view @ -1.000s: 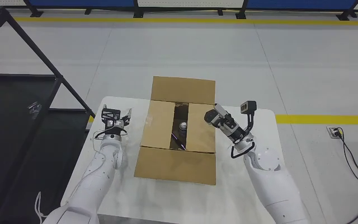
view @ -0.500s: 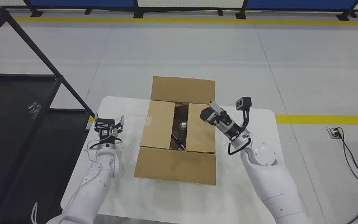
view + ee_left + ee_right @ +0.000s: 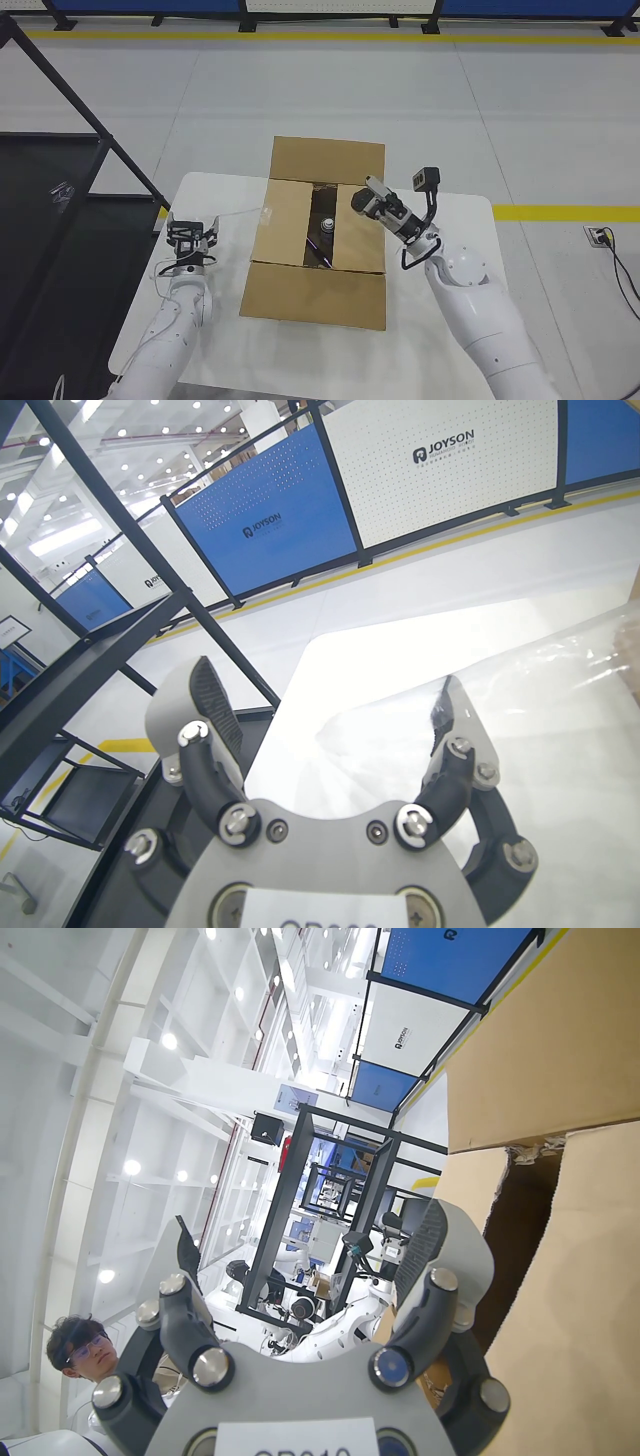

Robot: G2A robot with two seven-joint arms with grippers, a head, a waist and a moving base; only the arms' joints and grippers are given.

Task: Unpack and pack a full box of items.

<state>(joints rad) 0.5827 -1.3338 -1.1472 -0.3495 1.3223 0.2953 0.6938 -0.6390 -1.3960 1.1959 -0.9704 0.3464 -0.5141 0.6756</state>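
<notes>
A brown cardboard box (image 3: 315, 290) stands in the middle of the white table (image 3: 440, 340). Its outer flaps are spread and its two inner flaps lie nearly flat with a gap between them. Through the gap I see a white-capped bottle (image 3: 326, 226) and something purple beside it. My right gripper (image 3: 357, 200) hovers open over the right inner flap (image 3: 575, 1253), one fingertip (image 3: 425, 1238) close to the flap's edge by the gap. My left gripper (image 3: 192, 231) is open and holds nothing, near the table's left edge, well apart from the box; the left wrist view shows the gripper (image 3: 330, 705) above the tabletop.
A black metal rack (image 3: 60, 200) stands close against the table's left side. Clear plastic film (image 3: 565, 670) stretches between my left gripper and the box. Free tabletop lies right of the box and along the front edge.
My left gripper has drawn back from the box toward the table's left edge. My right gripper has moved slightly left over the box's right inner flap.
</notes>
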